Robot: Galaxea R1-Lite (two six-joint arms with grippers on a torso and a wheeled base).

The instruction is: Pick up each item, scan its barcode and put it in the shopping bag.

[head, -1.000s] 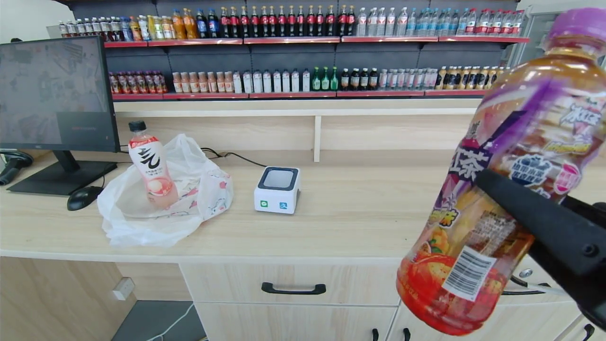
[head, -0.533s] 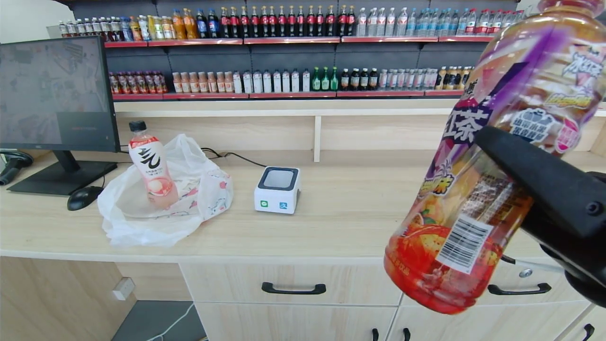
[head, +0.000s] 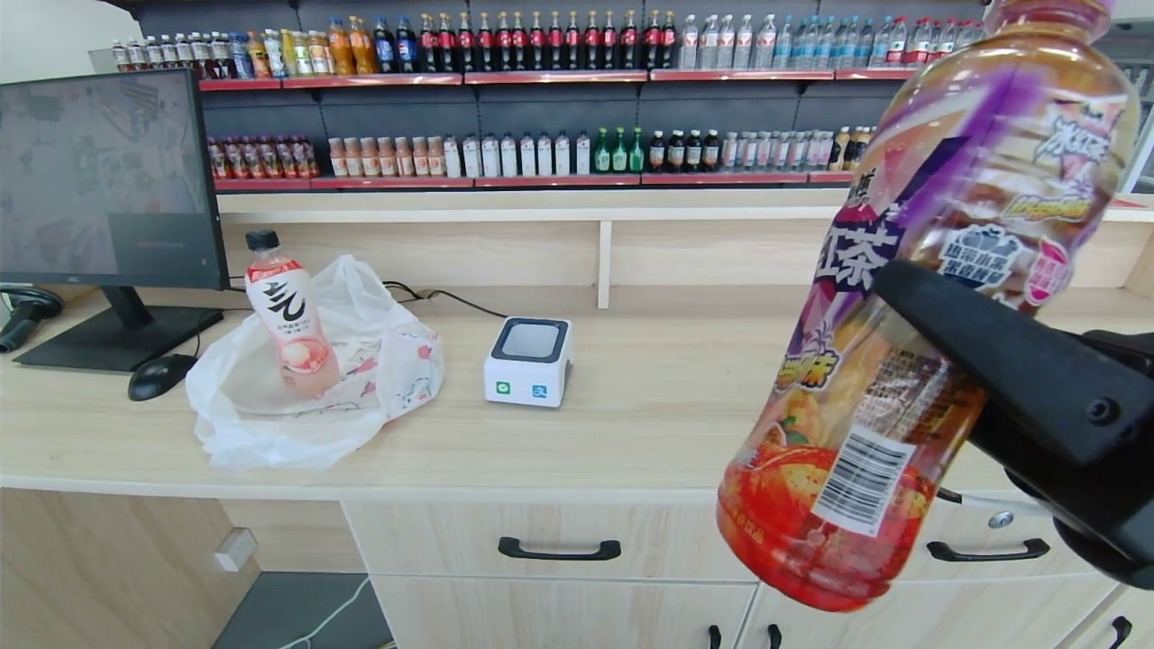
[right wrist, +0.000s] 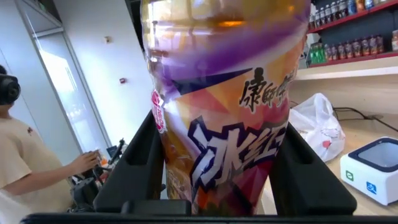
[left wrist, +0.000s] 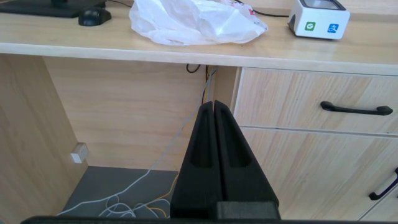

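- Head view: the tabletop (head: 667, 406) has a wide bare stretch of pale wood between the scanner (head: 529, 361) and its right end, reaching to the straight front edge.
- At the back, a raised wooden ledge (head: 595, 243) closes the tabletop off. Behind it stand shelves (head: 541, 81) of drinks.
- The left part of the tabletop is crowded. A monitor (head: 108, 171) stands at the far left, a mouse (head: 158, 376) lies just beside its foot, and the shopping bag (head: 388, 361) lies slumped near the mouse.
- A pink bottle (head: 288, 315) stands upright in the shopping bag, leaning a little.
- The scanner sits just to the right of the bag, apart from it, window facing up.
- Drawers (head: 559, 548) with black handles run below the front edge.
- The right gripper (right wrist: 221, 134) is clamped on the tea bottle (head: 956, 180), one finger on each side of its middle.
- The tea bottle is held in the air on the right, close to the camera and well apart from the scanner. It is tilted, cap up and to the right, red base down and to the left, and its barcode faces the head camera.
- The left gripper (left wrist: 214, 115) has its fingers pressed together, holding nothing. It hangs about level with the tabletop's front edge, pointing towards it.
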